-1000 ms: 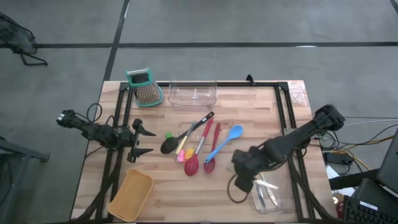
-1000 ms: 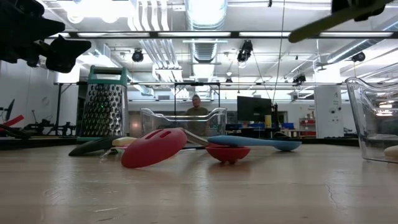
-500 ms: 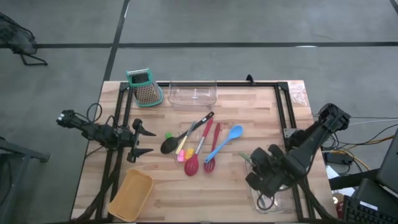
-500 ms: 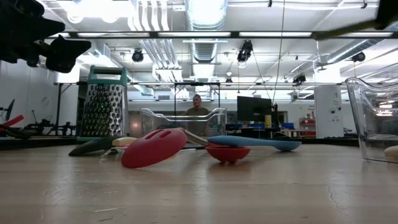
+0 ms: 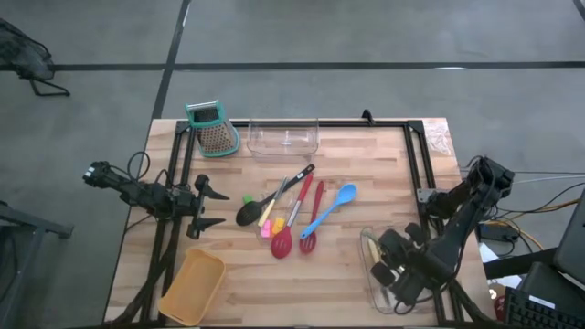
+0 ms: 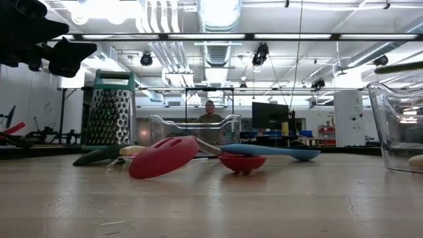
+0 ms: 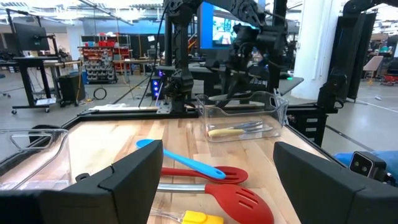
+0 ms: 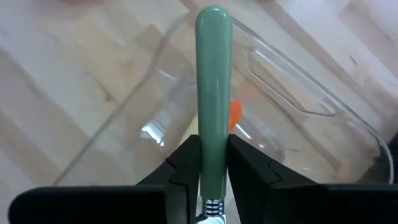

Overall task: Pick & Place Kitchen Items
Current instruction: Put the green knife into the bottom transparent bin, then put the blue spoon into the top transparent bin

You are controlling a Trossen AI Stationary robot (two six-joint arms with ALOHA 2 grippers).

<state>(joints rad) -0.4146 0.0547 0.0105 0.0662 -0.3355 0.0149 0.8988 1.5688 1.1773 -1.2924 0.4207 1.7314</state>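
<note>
Clearly the right gripper (image 8: 212, 171) has its fingers clamped on the green-handled tool (image 8: 213, 81), light, stiff and glossy, likely slippery, projecting beyond them over the clear bin (image 8: 298, 93), best held mid-handle.

Two dark, jointed arms are seen: left arm (image 5: 137, 190) at frame left, right arm (image 5: 448, 228) at lower right; thin cables, possibly black, trail alongside.

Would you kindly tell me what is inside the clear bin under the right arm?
A yellow-handled utensil lies in the clear plastic bin; an orange piece shows too. The right arm covers the rest.
</note>
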